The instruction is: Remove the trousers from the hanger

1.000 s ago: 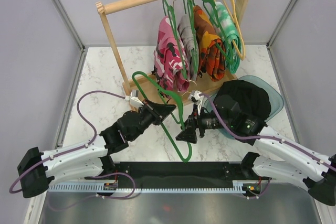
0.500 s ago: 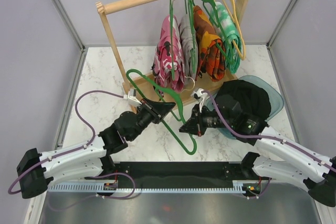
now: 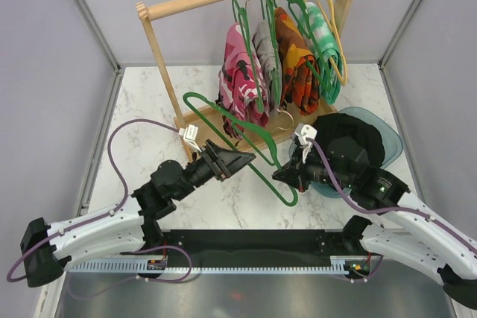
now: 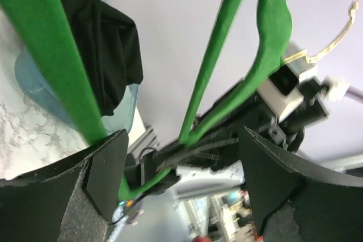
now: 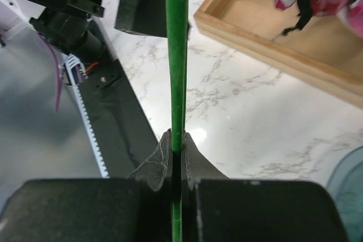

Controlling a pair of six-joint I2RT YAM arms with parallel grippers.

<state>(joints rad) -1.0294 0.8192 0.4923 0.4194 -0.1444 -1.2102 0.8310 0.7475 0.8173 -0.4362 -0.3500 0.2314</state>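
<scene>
An empty green hanger [image 3: 223,113] slants across the table in front of the rack. My right gripper [image 3: 285,175] is shut on its thin bar [image 5: 177,55], which runs straight up between the closed fingers [image 5: 177,152]. My left gripper [image 3: 242,158] stands open beside the hanger, its wide-apart fingers [image 4: 108,162] straddling the green bars [image 4: 57,66] without pinching them. Black trousers [image 3: 350,143] lie heaped in a teal basin [image 3: 391,147]. Pink camouflage trousers [image 3: 242,80], grey [image 3: 264,61], orange-patterned [image 3: 298,65] and green-white ones [image 3: 324,42] hang on hangers on the wooden rail.
The wooden rack [image 3: 160,57] stands at the back of the marble table, and its base tray [image 5: 272,43] is close ahead of my right gripper. Grey walls enclose the table on the left, right and back. The black rail holding both arm bases [image 3: 246,247] runs along the near edge.
My right gripper closed on the green hanger's bar, then my left gripper opened and let go of it. The hanger swung up and to the right with the right arm.
</scene>
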